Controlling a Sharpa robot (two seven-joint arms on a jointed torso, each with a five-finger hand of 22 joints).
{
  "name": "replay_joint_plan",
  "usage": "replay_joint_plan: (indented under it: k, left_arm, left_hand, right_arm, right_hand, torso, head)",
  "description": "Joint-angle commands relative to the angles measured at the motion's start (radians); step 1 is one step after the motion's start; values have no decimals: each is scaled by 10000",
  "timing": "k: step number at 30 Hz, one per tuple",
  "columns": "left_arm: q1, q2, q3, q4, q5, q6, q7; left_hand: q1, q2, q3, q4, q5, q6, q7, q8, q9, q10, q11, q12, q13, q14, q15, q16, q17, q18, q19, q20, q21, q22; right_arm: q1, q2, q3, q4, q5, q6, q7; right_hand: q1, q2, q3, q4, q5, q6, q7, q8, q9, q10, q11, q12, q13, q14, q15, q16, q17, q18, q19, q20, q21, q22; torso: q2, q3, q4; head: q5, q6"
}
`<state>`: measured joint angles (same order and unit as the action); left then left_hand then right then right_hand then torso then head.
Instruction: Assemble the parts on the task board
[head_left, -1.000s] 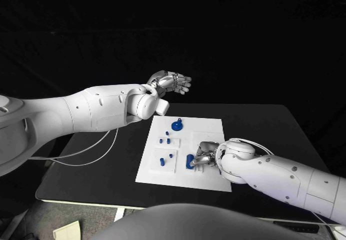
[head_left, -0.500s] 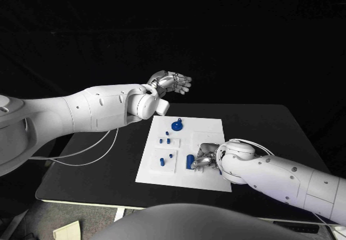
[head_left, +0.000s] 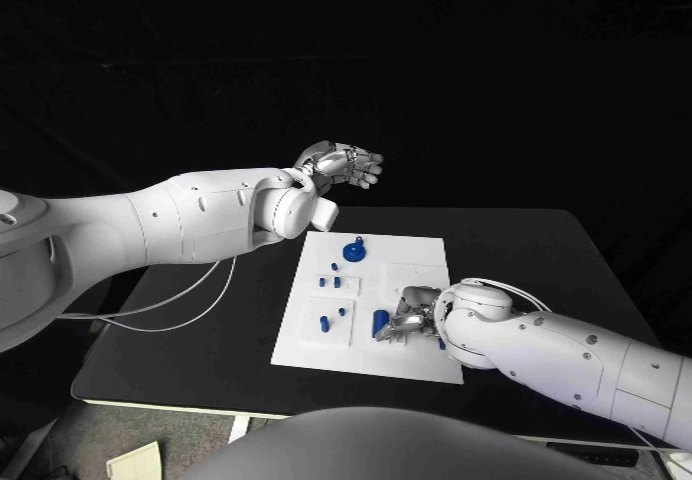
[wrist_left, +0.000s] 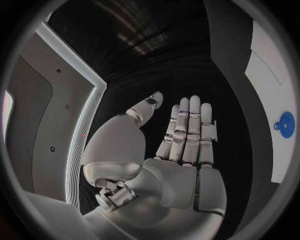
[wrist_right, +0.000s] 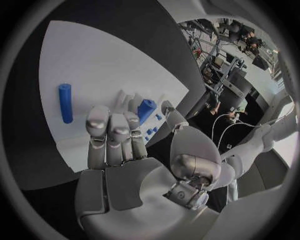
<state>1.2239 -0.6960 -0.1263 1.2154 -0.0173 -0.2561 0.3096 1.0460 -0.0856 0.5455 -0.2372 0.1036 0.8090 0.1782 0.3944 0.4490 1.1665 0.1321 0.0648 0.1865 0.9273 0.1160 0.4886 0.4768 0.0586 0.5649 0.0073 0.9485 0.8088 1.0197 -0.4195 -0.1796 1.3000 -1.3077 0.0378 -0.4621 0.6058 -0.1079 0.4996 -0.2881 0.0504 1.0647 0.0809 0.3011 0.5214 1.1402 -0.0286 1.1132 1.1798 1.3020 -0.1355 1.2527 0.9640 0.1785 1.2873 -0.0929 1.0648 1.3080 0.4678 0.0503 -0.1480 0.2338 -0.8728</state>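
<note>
On the black desk (head_left: 216, 340) at frame centre, I see the white task board (head_left: 378, 290) with its small blue parts. My right hand (head_left: 408, 314), fingers spread and empty, has edged slightly down-frame beside the upright blue cylinder (head_left: 379, 321). My left hand (head_left: 343, 163) stays raised, flat, empty.

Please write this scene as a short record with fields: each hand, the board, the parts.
left hand: raised beyond the table's far edge, fingers apart, holds nothing
right hand: low over the task board's near right part, touching no part
task board: white, flat on the black table
round blue part: at the far end
blue cylinder: standing upright, apart from the right hand
</note>
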Motion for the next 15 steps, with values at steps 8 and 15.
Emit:
replay_joint_plan:
  k: [8, 15]
  left_arm:
    - [14, -20, 6, 34, -57, 117, 68]
    - [14, -84, 4, 58, -58, 98, 67]
  left_hand:
    - [-53, -36, 10, 47, 40, -64, -39, 34, -19, -62, 10, 59, -15, 68, -21, -30, 24, 102, -17, 64, -39, 19]
    - [-51, -35, 10, 48, 40, -63, -39, 36, -21, -61, 10, 59, -17, 69, -21, -35, 31, 102, -16, 65, -40, 21]
  right_arm:
    - [-2, -607, 291, 457, 348, -718, 430]
    - [273, -1563, 697, 1085, 776, -992, 587]
  right_hand:
    - [138, 246, -88, 32, -11, 0, -51, 15, 1, 20, -65, -66, 6, -7, -46, -67, 9, 833, 6, -77, -80, -2]
    - [500, 252, 204, 83, -12, -214, 21, -70, 23, 34, 2, -66, 6, 18, 11, -98, -7, 833, 42, -101, -126, -43]
  torso:
    - [-7, -7, -3]
    - [-10, 1, -31]
  head:
    - [19, 2]
    - [33, 2]
